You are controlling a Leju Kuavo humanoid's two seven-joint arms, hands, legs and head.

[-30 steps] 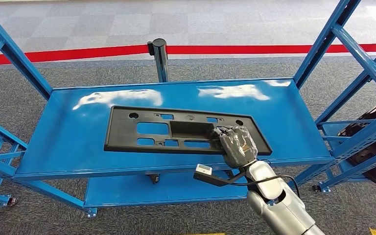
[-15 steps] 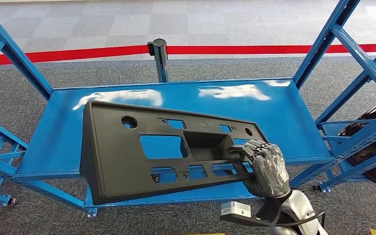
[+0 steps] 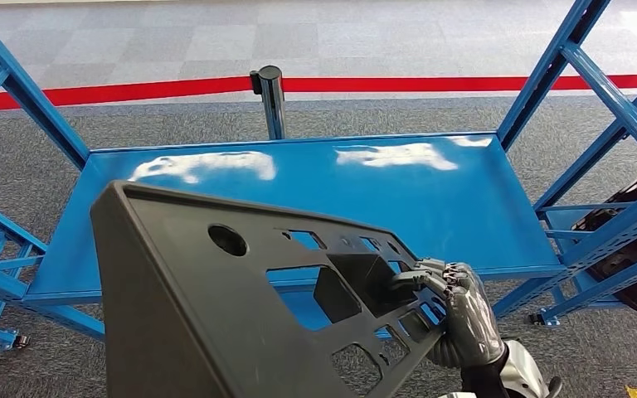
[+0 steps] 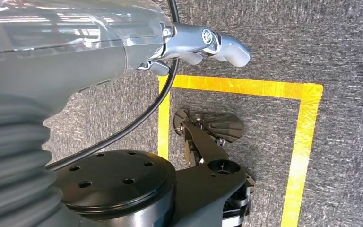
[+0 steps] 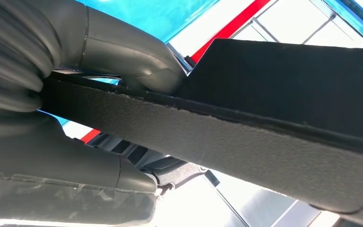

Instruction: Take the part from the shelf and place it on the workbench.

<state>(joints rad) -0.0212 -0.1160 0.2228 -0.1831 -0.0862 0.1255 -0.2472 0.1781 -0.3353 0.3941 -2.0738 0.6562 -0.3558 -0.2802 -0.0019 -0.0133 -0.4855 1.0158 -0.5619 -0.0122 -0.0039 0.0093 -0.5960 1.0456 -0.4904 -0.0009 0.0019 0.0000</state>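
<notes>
The part is a long black plastic panel with several cut-outs. It hangs tilted in the air in front of the blue shelf, its left end close to my head camera. My right hand grips the panel's right end, fingers over its top face. In the right wrist view the thumb and the fingers clamp the panel's edge. My left hand hangs over the carpet and holds nothing, its fingers stretched out.
Blue uprights frame the shelf on both sides, with a lower deck beneath. A silver post with a red belt stands behind. Another dark part lies on the rack at right. Yellow tape marks the floor.
My right hand has lifted the panel off the shelf top and drawn it toward me, tipping it up. The shelf surface it lay on is now bare.
</notes>
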